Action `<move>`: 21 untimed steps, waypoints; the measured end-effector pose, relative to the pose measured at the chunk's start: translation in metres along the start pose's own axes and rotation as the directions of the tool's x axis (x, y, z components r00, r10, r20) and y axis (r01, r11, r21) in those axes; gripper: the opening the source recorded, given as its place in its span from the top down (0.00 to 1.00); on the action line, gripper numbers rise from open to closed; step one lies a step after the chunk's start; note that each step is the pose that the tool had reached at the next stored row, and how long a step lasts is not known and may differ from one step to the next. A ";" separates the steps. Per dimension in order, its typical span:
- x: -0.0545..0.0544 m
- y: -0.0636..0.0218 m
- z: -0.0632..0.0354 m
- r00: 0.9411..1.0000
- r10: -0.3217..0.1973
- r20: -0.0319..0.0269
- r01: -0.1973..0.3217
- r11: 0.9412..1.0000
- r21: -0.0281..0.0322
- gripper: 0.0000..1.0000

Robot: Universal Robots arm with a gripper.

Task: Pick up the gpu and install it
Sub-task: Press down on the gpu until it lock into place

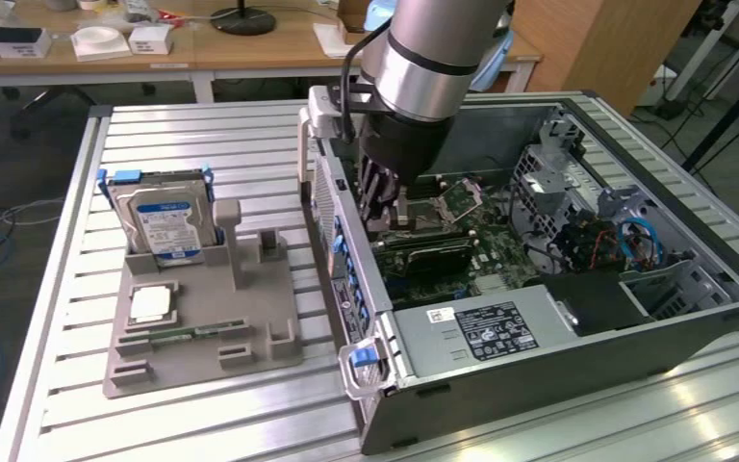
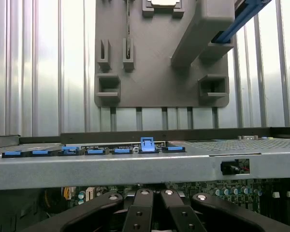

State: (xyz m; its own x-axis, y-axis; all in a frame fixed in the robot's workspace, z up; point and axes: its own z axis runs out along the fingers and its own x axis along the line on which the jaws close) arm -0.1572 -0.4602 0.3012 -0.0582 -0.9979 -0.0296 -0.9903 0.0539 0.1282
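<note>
Looking at the exterior view, you've got the slatted aluminium table (image 1: 216, 135) with the open PC case (image 1: 677, 327) lying on its side on it. The arm (image 1: 421, 58) reaches down into the case from above. On the exterior view's left sits the grey parts fixture (image 1: 203, 337), well apart from the gripper. It holds the hard drive (image 1: 165, 226) upright in its blue frame, a CPU (image 1: 151, 303) lying flat and a memory stick (image 1: 196, 332) in its groove.

Inside the case, the power supply (image 1: 485, 332) is at the near end and the motherboard (image 1: 498, 260) is beyond it. The gpu (image 1: 431, 252) is a dark card down on the motherboard, directly under the gripper (image 1: 393, 214).

In the wrist view, the gripper (image 2: 152, 217) has its fingers brought together, below the case rim (image 2: 135, 164). You can't tell whether they pinch the card's edge or just meet above it.
</note>
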 end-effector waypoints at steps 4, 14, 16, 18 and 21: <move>0.000 -0.0001 0.0017 1.000 0.000 0.000 0.000 1.000 0.004 0.89; 0.000 -0.0025 0.0060 1.000 -0.001 0.002 0.001 1.000 0.020 0.89; 0.000 -0.0054 0.0054 1.000 -0.001 0.001 0.001 1.000 0.020 0.89; -0.001 -0.0086 0.0050 1.000 -0.001 0.001 0.001 1.000 0.020 0.89; -0.002 -0.0145 0.0047 1.000 -0.001 0.001 0.001 1.000 0.020 0.89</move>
State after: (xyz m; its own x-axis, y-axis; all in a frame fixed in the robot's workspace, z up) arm -0.1433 -0.4590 0.2947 -0.0578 -0.9979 -0.0308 -0.9926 0.0541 0.1085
